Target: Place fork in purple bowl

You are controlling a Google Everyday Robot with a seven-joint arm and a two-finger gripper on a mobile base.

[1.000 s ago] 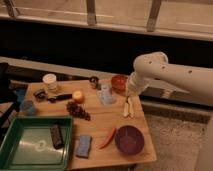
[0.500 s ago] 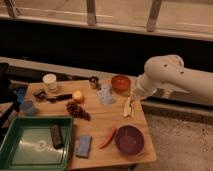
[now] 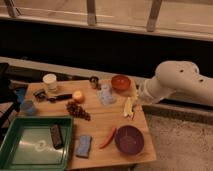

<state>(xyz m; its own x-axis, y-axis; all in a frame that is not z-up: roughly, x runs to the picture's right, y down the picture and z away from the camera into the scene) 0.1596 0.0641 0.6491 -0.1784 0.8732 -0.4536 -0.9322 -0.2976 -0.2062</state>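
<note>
Light wooden table top [image 3: 102, 131]: matt, smooth, faint grain. Round deep dark purple bowl [image 3: 129, 139]: glossy inside, looks like plastic or glazed ware. Smaller orange-red bowl [image 3: 120, 82]: smooth with a soft sheen. Green rectangular plastic tray [image 3: 17, 141]: smooth, slightly shiny. Robot arm's white rounded shell [image 3: 180, 82]: hard, smooth plastic, semi-gloss; its gripper [image 3: 135, 100], closed at the table's right edge, looks the same pale finish. Small blue-grey sponge [image 3: 83, 146]: matt, rough. Small dark metal cup [image 3: 94, 81]: dull shine.

dark purple bowl [image 3: 129, 139], orange-red bowl [image 3: 120, 82], green tray [image 3: 11, 142], red chili [image 3: 108, 138], pale wooden table [image 3: 102, 117]; white arm's gripper [image 3: 135, 102] at table's right edge
</note>
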